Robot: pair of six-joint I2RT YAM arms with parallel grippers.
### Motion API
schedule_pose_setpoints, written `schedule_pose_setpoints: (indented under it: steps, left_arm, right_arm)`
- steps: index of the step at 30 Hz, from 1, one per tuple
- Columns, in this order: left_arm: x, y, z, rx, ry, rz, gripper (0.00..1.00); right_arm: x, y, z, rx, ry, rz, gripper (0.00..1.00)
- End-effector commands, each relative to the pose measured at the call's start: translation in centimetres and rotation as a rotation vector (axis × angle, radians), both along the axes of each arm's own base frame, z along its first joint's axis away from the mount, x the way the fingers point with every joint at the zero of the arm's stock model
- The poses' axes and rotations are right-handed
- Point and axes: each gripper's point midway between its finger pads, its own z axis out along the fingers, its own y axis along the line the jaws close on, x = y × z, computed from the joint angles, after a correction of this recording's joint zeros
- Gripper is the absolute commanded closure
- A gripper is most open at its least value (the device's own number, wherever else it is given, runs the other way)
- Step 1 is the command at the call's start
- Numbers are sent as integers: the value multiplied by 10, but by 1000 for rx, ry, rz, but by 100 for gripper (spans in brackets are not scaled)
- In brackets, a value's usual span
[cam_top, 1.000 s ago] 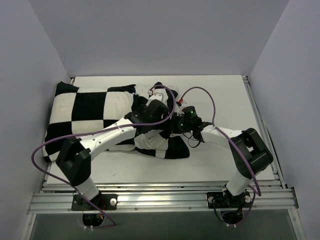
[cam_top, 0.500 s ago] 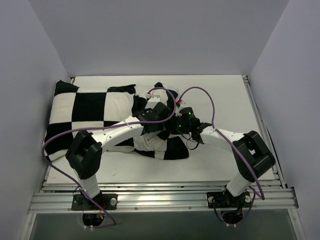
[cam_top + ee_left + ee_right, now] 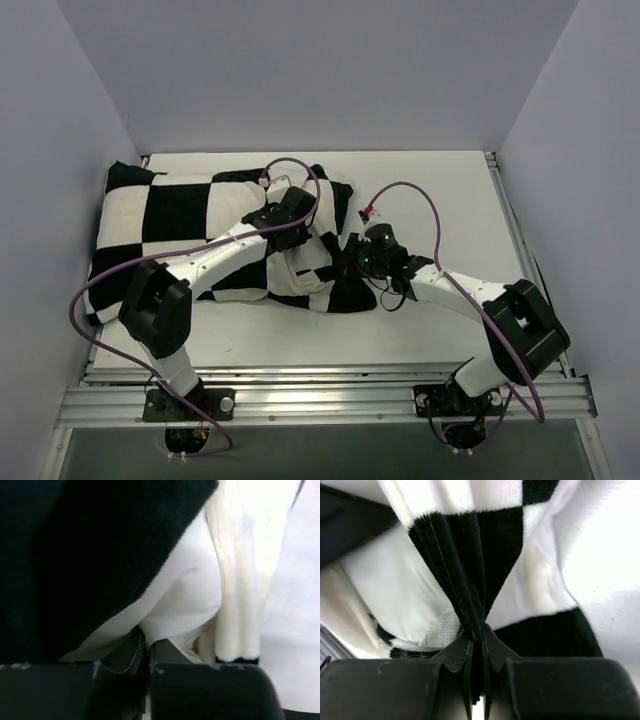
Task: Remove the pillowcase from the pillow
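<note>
The black-and-white checkered pillowcase [image 3: 180, 225] lies across the left half of the table, its open end bunched near the middle. My left gripper [image 3: 289, 236] is pushed down into that open end. In the left wrist view it [image 3: 148, 639] is shut on a fold of the smooth white pillow [image 3: 190, 595], with black pillowcase fabric [image 3: 75, 555] draped over it. My right gripper [image 3: 353, 262] sits at the near-right corner of the bunch. It [image 3: 477, 636] is shut on a gathered black pleat of the pillowcase [image 3: 470, 555]. Most of the pillow is hidden inside the cover.
The white table [image 3: 440, 190] has bare surface to the right and along the front. Grey walls close in on the left, back and right. A metal rail [image 3: 320, 400] carrying both arm bases runs along the near edge.
My left gripper has gone from open to shut, pinching the white pillow fabric, and its wrist has shifted left and back. The right arm has drawn slightly right, still holding the pillowcase.
</note>
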Motion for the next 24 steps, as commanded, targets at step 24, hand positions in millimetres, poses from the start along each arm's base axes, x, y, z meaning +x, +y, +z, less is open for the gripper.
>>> schedule_pose_setpoints:
  steps: [24]
  left_arm:
    - [24,12,179,-460,-312,-95,98]
  right_arm:
    - [-46,-95,-75,-232,262,-131,100]
